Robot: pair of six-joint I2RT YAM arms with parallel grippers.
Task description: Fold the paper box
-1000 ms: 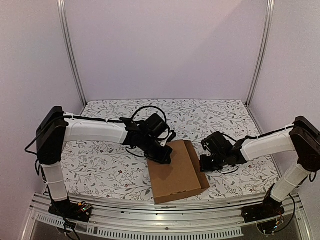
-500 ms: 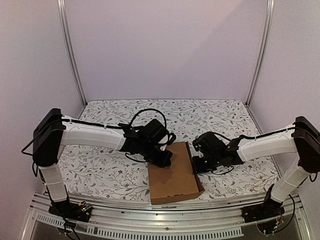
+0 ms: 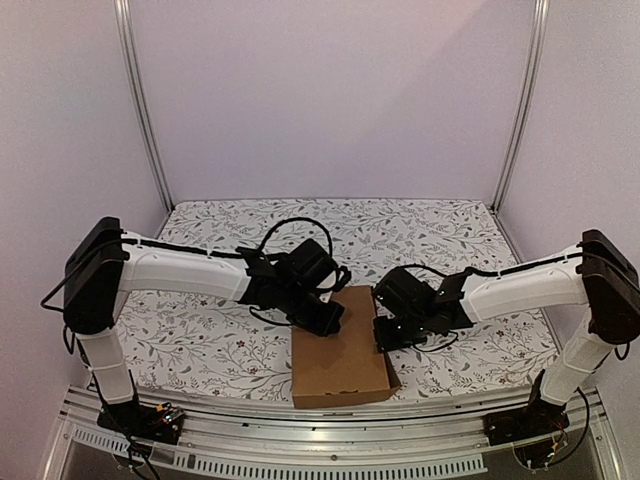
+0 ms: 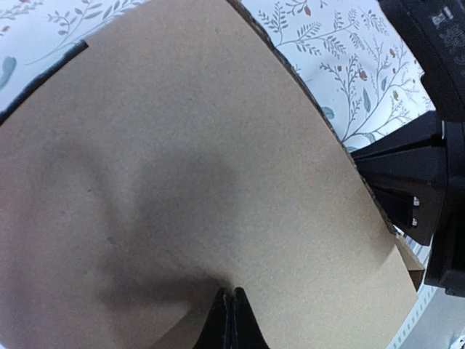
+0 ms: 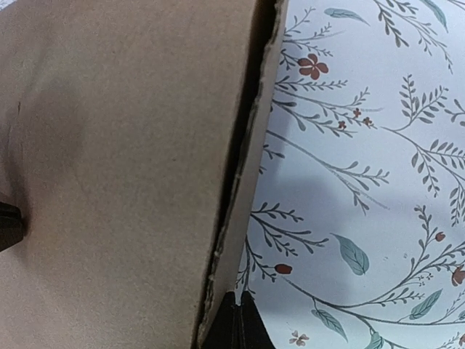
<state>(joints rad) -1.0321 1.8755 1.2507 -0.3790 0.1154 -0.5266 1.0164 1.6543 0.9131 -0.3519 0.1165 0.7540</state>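
Observation:
The paper box (image 3: 342, 350) is a flat brown cardboard mailer lying closed near the table's front edge. My left gripper (image 3: 328, 318) is shut with nothing in it, its tips pressing down on the lid (image 4: 182, 167) near the middle. My right gripper (image 3: 384, 334) is also shut and empty, its tips set against the box's right side wall (image 5: 254, 189). In the right wrist view a dark gap (image 5: 243, 145) runs between the lid's edge and that side flap. The left gripper (image 4: 229, 294) shows with its tips together on the cardboard, and so does the right gripper (image 5: 237, 297).
The table wears a white cloth with a leaf and flower print (image 3: 220, 340). A metal rail (image 3: 330, 420) runs along the near edge just below the box. Upright metal posts (image 3: 140, 100) stand at the back corners before plain walls.
The right gripper has moved left against the box's right side, and the side flap that stuck out now sits closer to the box. The box has slid slightly left. The left gripper has stayed on the lid.

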